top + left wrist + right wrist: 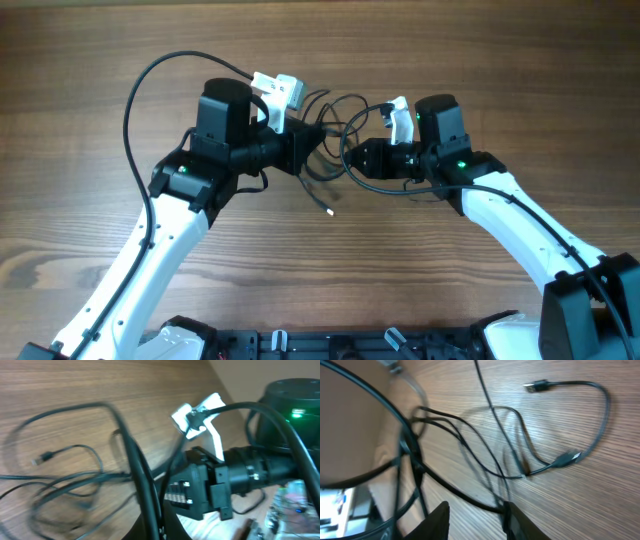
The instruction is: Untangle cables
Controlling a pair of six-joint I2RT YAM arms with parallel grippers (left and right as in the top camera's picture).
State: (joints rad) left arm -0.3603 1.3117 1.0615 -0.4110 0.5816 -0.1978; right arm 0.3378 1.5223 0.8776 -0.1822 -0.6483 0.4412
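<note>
The cables [335, 125] are thin black cords in tangled loops on the wood table between my two grippers. One loose end with a silvery tip [330, 211] trails toward the front. My left gripper [308, 142] reaches into the tangle from the left. In the left wrist view its jaws [161, 521] are shut on a cable strand [134, 455] that runs up and left. My right gripper [354, 158] is at the tangle's right side. In the right wrist view its fingers [476, 516] are open, and a cable [465, 496] crosses the gap, touching the right finger. Two plug ends [536, 385] [568, 457] lie beyond.
A thicker black arm wire [140, 90] arcs over the table at the left. White camera mounts [278, 90] [400, 118] sit on both wrists. The right arm's wrist [225, 480] is close in front of the left wrist camera. The arm bases [330, 345] line the front edge.
</note>
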